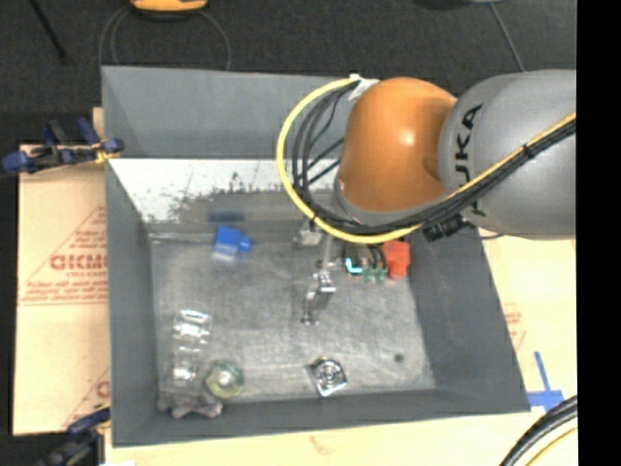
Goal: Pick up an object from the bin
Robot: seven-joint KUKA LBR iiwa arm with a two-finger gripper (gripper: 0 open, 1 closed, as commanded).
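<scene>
My gripper (316,295) hangs below the orange wrist cover, over the bare floor in the middle of the bin. Just to its right, under the arm, lie a red-orange block (396,259) and a small teal piece (365,268). A small square metal part (328,376) rests on the floor in front of the gripper, near the front wall. A blue plastic piece (230,242) lies to the gripper's left, near the back wall. None of these things touches the gripper.
In the front left corner sit a clear plastic piece (189,342), a round greenish cap (224,381) and a grey lump (190,408). The arm covers the bin's back right part.
</scene>
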